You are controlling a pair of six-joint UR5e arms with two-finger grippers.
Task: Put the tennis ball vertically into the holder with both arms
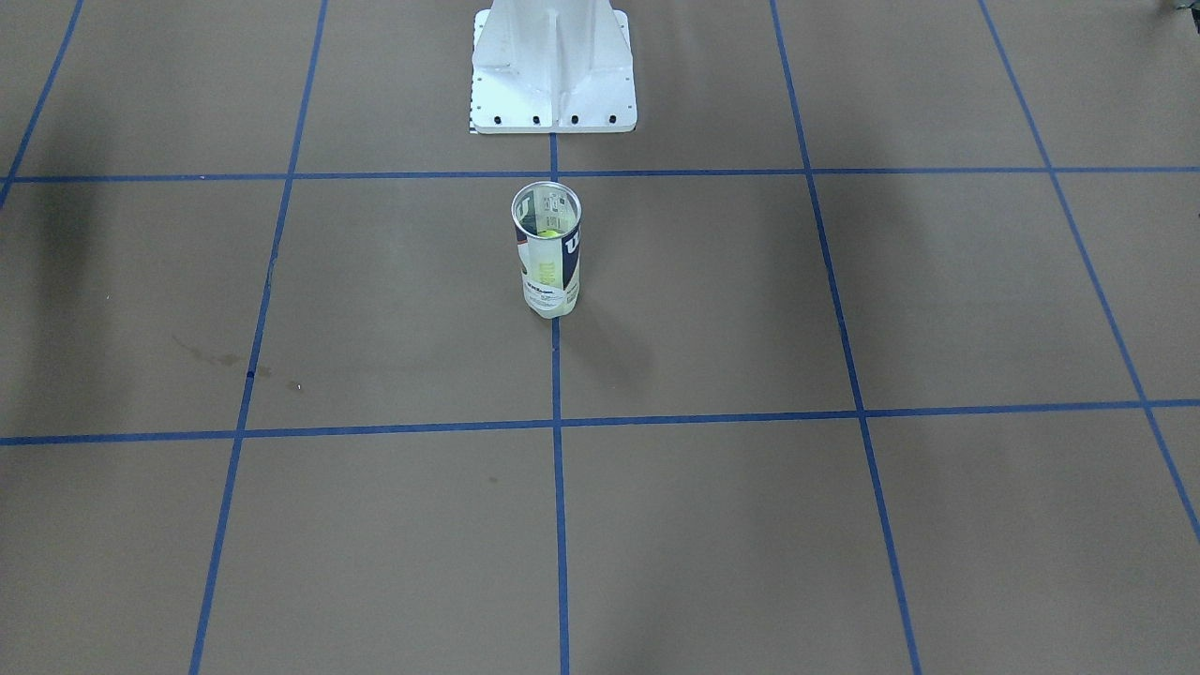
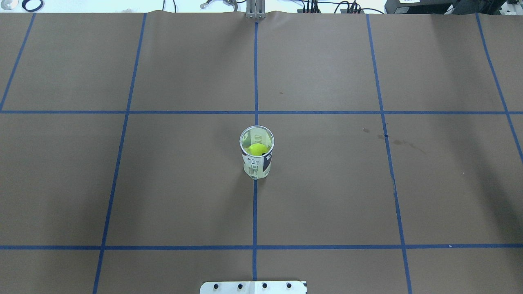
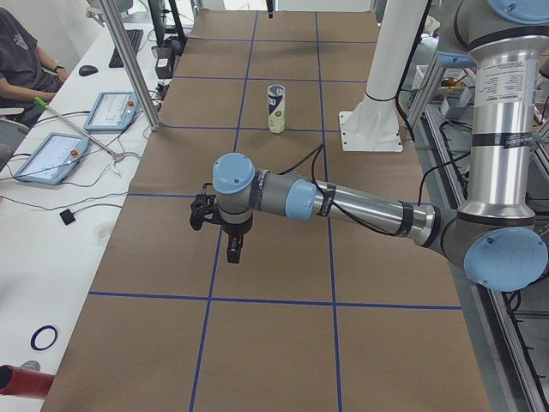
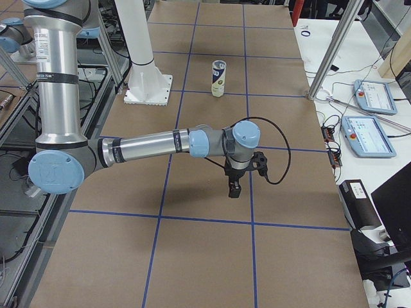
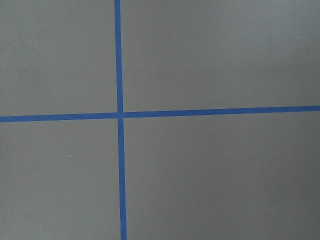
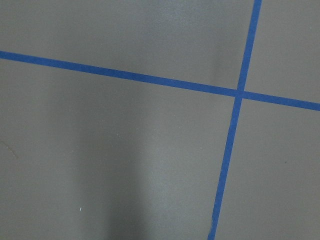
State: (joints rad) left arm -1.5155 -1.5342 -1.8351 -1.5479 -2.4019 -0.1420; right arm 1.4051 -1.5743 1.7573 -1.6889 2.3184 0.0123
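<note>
The holder (image 2: 256,157), a clear can with a white and navy label, stands upright at the table's middle on a blue tape line. It also shows in the front view (image 1: 548,258). A yellow-green tennis ball (image 2: 256,149) lies inside it at the bottom. My left gripper (image 3: 233,249) shows only in the exterior left view, held above the table far from the holder (image 3: 275,107); I cannot tell if it is open or shut. My right gripper (image 4: 235,188) shows only in the exterior right view, also far from the holder (image 4: 219,77); I cannot tell its state. Both wrist views show only brown paper and blue tape.
The white robot pedestal (image 1: 553,80) stands behind the holder. The table is brown paper with a blue tape grid. A side desk with tablets (image 3: 47,157) and a seated person (image 3: 21,60) runs along one edge, with a metal post (image 3: 129,60).
</note>
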